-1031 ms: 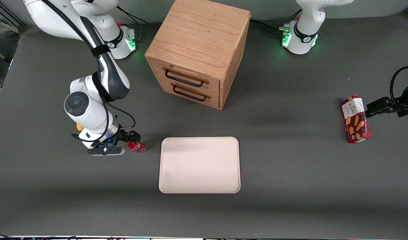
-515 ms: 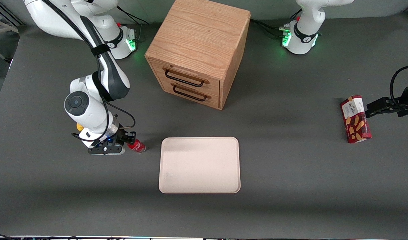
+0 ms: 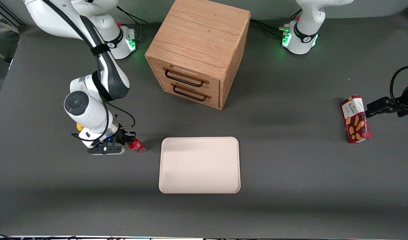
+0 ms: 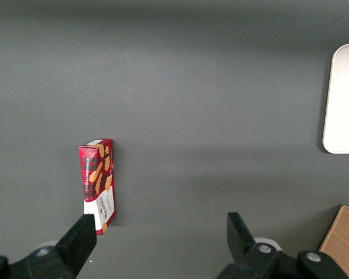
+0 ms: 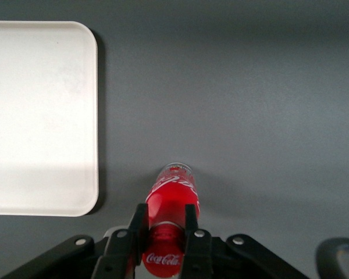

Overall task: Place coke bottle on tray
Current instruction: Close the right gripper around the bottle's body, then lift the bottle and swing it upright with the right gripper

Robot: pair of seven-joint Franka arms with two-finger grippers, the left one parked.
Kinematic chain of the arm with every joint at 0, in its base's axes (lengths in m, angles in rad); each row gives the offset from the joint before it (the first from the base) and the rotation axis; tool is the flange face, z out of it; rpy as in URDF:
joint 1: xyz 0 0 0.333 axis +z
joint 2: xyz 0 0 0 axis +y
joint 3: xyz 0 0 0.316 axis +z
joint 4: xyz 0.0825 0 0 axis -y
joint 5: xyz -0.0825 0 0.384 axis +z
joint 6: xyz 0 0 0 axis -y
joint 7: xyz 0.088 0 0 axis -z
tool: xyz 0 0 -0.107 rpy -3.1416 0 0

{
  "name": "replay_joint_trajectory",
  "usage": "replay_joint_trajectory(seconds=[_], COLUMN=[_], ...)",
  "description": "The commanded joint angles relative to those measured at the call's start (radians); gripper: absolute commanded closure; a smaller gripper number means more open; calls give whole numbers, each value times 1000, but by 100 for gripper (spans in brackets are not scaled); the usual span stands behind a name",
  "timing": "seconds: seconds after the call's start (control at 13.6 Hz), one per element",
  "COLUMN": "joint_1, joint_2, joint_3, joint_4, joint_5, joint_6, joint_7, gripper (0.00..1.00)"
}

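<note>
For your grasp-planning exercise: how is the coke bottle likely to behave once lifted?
The gripper is shut on the coke bottle, near its cap, so the base may swing. Its round, glossy body looks slippery, probably light, and apt to roll on the tray.

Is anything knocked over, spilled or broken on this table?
No spill or damage shows. The coke bottle stands on the table beside the tray, with the gripper shut on it. The snack box lies at the parked arm's end.

The gripper has its jaws pressed against the coke bottle. The tray lies nearby on the worktop.
</note>
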Motion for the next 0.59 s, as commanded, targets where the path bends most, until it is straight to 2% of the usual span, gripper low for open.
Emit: replay_joint_trajectory(seconds=[0.0,0.37,0.52], joint_1=[-3,-8,-8], joint_2=[-29,-37,-41], joint_3=[-2,-5,-6], joint_4=[125,450,550], joint_5=[1,4,45], joint_6=[-170,-564,-690], joint_7=[-11,-10,-10], gripper=[100,100,100])
